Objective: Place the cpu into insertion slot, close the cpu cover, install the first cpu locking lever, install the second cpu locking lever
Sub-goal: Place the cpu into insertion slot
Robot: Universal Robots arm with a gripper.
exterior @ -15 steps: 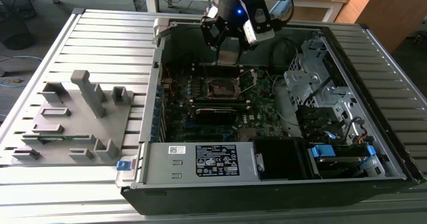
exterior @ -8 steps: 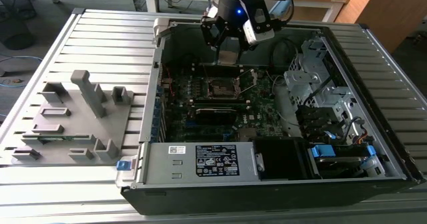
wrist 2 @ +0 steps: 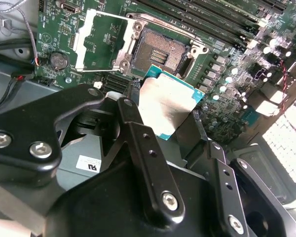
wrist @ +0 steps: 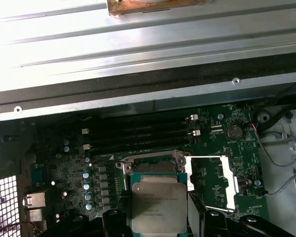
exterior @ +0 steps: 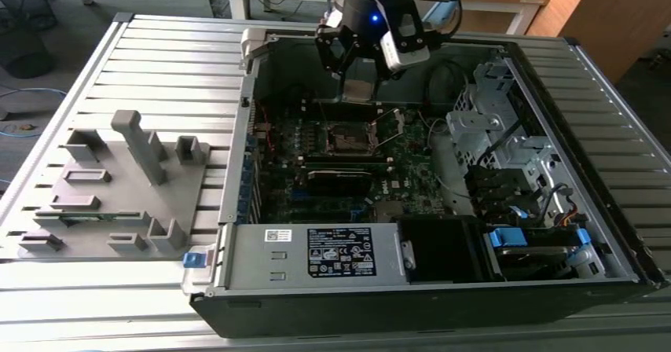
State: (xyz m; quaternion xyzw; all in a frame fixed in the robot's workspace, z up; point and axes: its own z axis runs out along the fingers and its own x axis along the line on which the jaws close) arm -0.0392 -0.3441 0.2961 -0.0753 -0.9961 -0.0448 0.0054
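Note:
My gripper (exterior: 357, 93) hangs inside the open computer case, shut on the cpu (wrist 2: 167, 104), a flat square chip with a dull metal top and a green edge. In both wrist views the chip sits between the two black fingers (wrist 2: 134, 123), held a little above the motherboard. The insertion slot (wrist 2: 160, 49) is a dark square socket with a silvery rim, lying uncovered just beyond the chip. In the first wrist view the cpu (wrist: 158, 201) hides part of the insertion slot (wrist: 150, 165). The cpu cover (wrist 2: 101, 42) is a silvery frame swung open and lying flat beside the socket.
The case walls (exterior: 251, 93) surround the motherboard (exterior: 314, 159). A drive cage with cables (exterior: 504, 132) fills the exterior view's right and a power supply (exterior: 335, 254) sits at the front. A grey fixture block (exterior: 115, 187) stands on the slatted table. Long memory slots (wrist: 138, 138) run beside the socket.

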